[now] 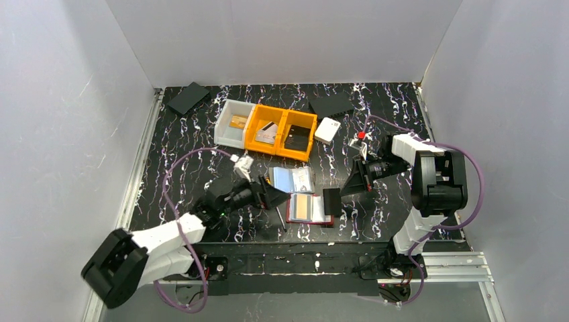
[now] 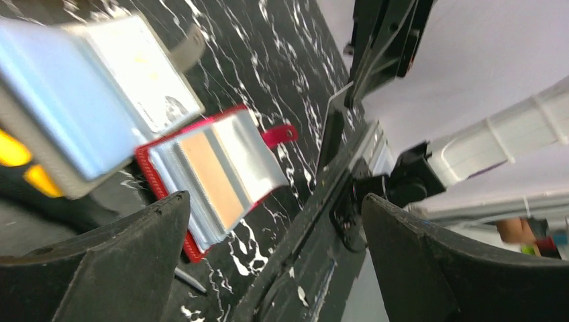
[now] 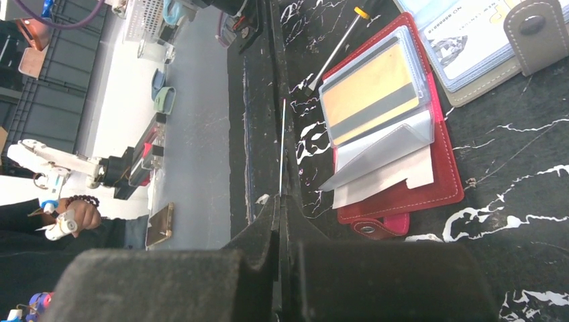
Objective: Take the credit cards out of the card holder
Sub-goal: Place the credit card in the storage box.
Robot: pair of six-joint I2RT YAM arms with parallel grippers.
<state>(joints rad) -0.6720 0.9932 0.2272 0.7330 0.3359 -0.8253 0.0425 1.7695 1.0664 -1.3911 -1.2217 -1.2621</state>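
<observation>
The red card holder (image 1: 308, 209) lies open near the table's front edge. An orange card with a dark stripe (image 3: 372, 94) sits in its clear sleeves (image 3: 376, 157). My right gripper (image 3: 282, 201) is shut on a thin card, seen edge-on (image 3: 282, 144), and holds it just right of the holder. From above that card (image 1: 331, 200) looks dark. My left gripper (image 2: 275, 201) is open and empty, just left of the red holder (image 2: 215, 174). A grey card holder (image 1: 292, 179) with light blue cards (image 3: 463, 37) lies open behind the red one.
A white bin (image 1: 235, 123) and two orange bins (image 1: 282, 133) holding cards stand at the back. A small white box (image 1: 327, 129) and two black flat pieces (image 1: 188, 97) (image 1: 332, 104) lie near them. A thin tool (image 3: 335, 50) lies left of the red holder.
</observation>
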